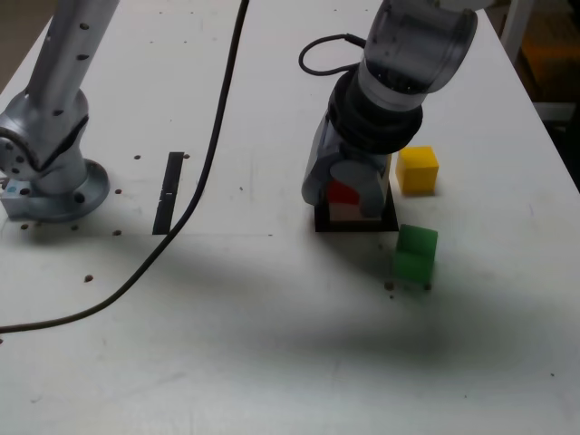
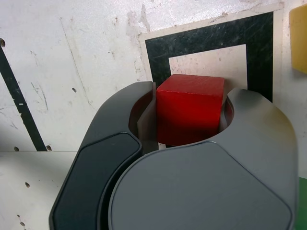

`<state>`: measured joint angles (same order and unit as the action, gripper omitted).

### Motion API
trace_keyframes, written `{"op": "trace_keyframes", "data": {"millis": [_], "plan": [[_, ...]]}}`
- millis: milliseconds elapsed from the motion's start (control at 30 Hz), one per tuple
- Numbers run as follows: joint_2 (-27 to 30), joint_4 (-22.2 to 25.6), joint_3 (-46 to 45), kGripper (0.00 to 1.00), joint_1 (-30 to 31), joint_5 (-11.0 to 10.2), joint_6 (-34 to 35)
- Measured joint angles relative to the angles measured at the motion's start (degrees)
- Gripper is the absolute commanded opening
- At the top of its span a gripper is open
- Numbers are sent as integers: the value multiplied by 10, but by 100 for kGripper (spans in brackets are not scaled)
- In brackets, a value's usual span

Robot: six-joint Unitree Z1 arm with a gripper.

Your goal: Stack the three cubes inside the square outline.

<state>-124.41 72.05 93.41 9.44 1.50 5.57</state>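
My gripper [image 1: 350, 198] is shut on the red cube [image 1: 341, 191], one jaw on each side of it. In the wrist view the red cube [image 2: 190, 114] sits between the jaws of the gripper [image 2: 190, 125], over the white centre of the square outline [image 2: 201, 41]. I cannot tell whether it rests on the table or hangs just above it. The black border of the square outline [image 1: 355, 226] shows under the gripper. The yellow cube [image 1: 417, 169] stands just beyond the outline toward the exterior view's right, and the wrist view catches an edge of it [image 2: 300, 38]. The green cube [image 1: 416, 252] lies nearer the front.
A straight black tape strip [image 1: 169, 191] lies at the exterior view's left, also visible as the tape strip [image 2: 16, 98] in the wrist view. A black cable [image 1: 209, 161] curves across the table. The arm's base [image 1: 51, 178] stands at the far left. The table's right edge runs well clear of the cubes.
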Motion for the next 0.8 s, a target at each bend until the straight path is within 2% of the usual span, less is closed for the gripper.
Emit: {"op": "trace_keyframes", "data": {"millis": [133, 267, 533, 800], "plan": [[0, 0, 0, 86, 0, 2, -2], [0, 0, 0, 98, 0, 4, -3], [11, 4, -1, 100, 0, -7, 4], [75, 77, 35, 100, 0, -42, -1]]}}
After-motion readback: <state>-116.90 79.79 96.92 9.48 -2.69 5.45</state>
